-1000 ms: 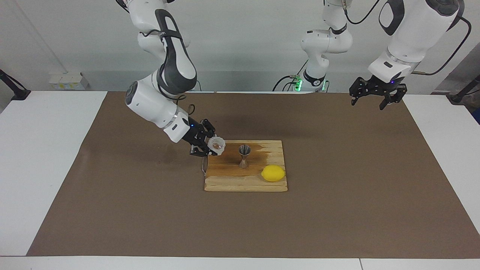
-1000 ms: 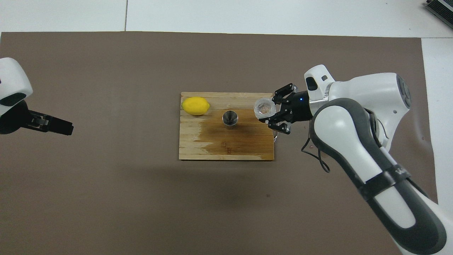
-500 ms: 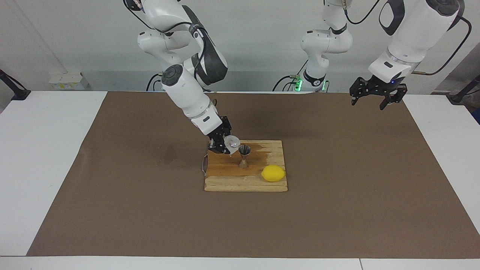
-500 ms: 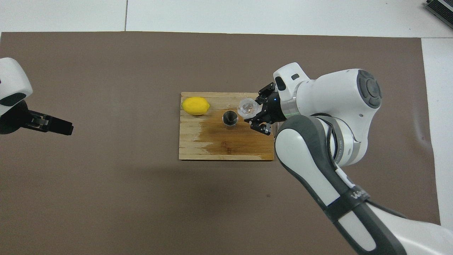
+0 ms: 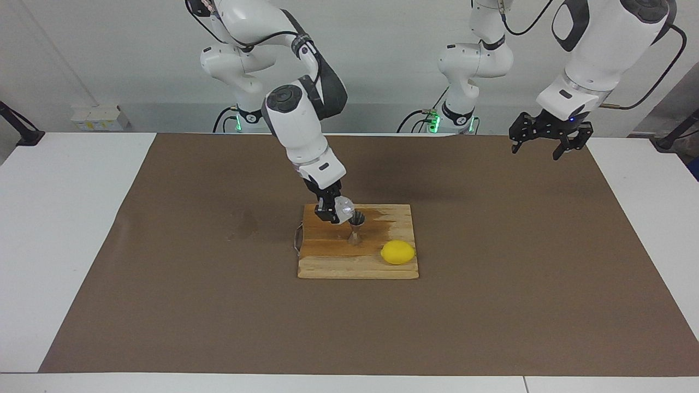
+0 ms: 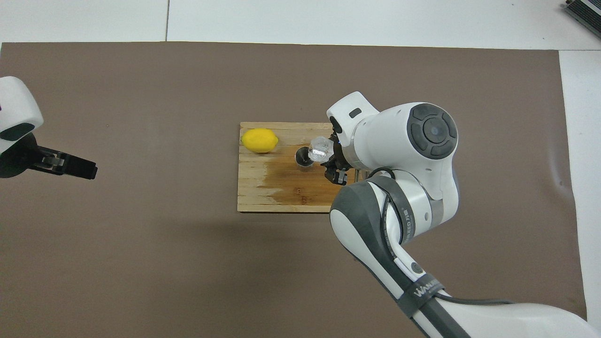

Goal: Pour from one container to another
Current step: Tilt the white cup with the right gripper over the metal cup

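My right gripper [image 5: 334, 210] [image 6: 328, 157] is shut on the small clear glass cup [image 5: 343, 208] [image 6: 320, 149]. It holds the cup tipped over, its mouth against the rim of the steel jigger [image 5: 356, 227] [image 6: 304, 157]. The jigger stands upright on the wooden board [image 5: 327, 262] [image 6: 263, 192], near the board's middle. My left gripper [image 5: 549, 140] [image 6: 70, 165] waits open in the air over the mat at the left arm's end of the table.
A yellow lemon [image 5: 397, 252] [image 6: 259, 140] lies on the board, beside the jigger toward the left arm's end and farther from the robots. The board has a dark wet stain around the jigger. A brown mat [image 5: 491, 305] covers the table.
My right arm has swung the cup from the board's corner over to the jigger and tipped it further, mouth down to the jigger's rim. The left arm has not moved.
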